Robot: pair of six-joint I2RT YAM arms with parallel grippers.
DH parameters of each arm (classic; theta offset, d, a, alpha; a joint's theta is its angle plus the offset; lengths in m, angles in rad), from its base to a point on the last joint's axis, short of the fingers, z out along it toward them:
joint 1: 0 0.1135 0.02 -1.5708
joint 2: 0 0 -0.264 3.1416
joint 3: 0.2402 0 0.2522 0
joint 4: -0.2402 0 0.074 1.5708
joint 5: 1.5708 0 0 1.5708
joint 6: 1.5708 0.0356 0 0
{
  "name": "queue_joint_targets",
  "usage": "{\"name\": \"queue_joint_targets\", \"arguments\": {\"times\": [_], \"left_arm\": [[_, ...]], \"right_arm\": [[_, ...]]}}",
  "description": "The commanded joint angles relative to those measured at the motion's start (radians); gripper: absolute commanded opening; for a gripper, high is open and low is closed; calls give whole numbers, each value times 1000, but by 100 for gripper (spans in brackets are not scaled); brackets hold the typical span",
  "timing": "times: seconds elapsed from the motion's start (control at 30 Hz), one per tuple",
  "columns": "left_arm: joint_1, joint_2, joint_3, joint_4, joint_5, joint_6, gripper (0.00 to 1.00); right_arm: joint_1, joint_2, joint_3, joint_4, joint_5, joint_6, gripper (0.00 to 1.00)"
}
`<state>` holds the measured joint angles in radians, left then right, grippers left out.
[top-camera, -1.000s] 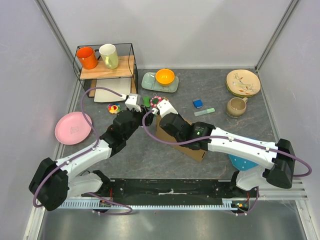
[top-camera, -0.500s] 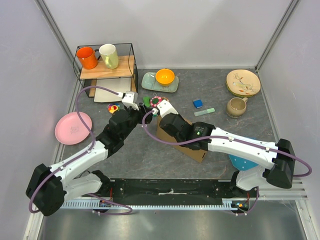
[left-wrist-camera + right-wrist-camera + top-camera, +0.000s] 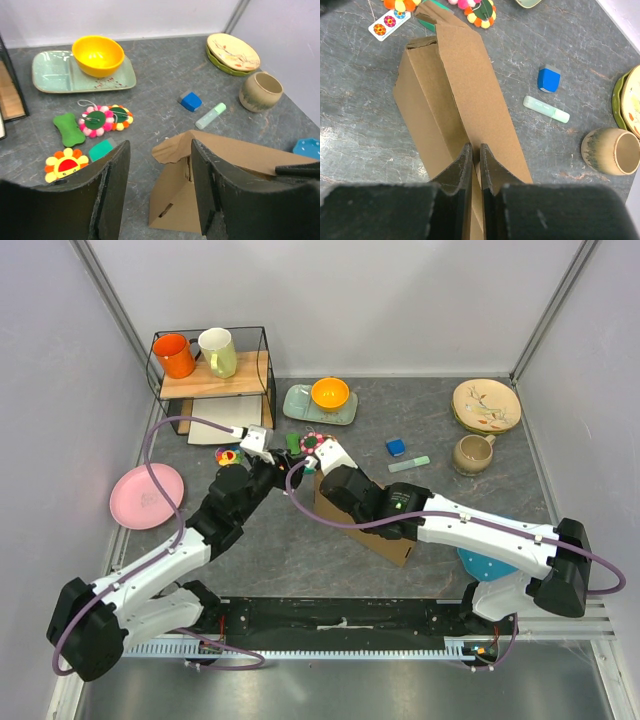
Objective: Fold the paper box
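The paper box [image 3: 388, 538] is brown cardboard, partly folded, lying mid-table with one long wall raised. In the right wrist view the box [image 3: 465, 75] runs away from my right gripper [image 3: 475, 160], which is shut on the upright wall's edge. In the top view my right gripper [image 3: 330, 485] sits over the box's left part. My left gripper [image 3: 160, 190] is open and empty. The box's left end [image 3: 175, 200], with a curled flap, lies just ahead between its fingers. In the top view my left gripper [image 3: 275, 475] is just left of the box.
A wire shelf [image 3: 210, 365] with two mugs stands at the back left, and a pink plate [image 3: 147, 495] lies at the left. Behind the box are a green tray with a yellow bowl [image 3: 320, 400], felt toys [image 3: 105, 119], a blue block [image 3: 396, 447] and a green tube [image 3: 409, 464]. Plates [image 3: 486, 405] and a cup [image 3: 472, 453] are at the right.
My left arm has risen a little, gripper still open. The right gripper and the box have hardly moved.
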<state>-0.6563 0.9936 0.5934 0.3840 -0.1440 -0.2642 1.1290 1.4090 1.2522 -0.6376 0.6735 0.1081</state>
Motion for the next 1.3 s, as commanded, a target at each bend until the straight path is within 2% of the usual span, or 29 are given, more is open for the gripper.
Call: {"name": "queue_joint_targets", "arguments": {"times": [0.0, 0.27, 0.5, 0.6, 0.8, 1.27], "left_arm": [[1, 16, 29, 58, 107, 39, 59], [1, -18, -24, 43, 138, 151, 61], [1, -32, -6, 6, 139, 218, 61], [1, -24, 5, -3, 181, 241, 62], [1, -3, 8, 15, 221, 244, 66], [12, 117, 91, 70, 241, 263, 68]], "right_arm": [[6, -27, 36, -22, -29, 47, 3], [6, -51, 115, -59, -68, 70, 4], [5, -42, 135, -74, -46, 56, 0], [5, -44, 130, -73, -52, 53, 0], [6, -53, 115, -74, -45, 13, 0], [23, -41, 92, -73, -22, -70, 0]]}}
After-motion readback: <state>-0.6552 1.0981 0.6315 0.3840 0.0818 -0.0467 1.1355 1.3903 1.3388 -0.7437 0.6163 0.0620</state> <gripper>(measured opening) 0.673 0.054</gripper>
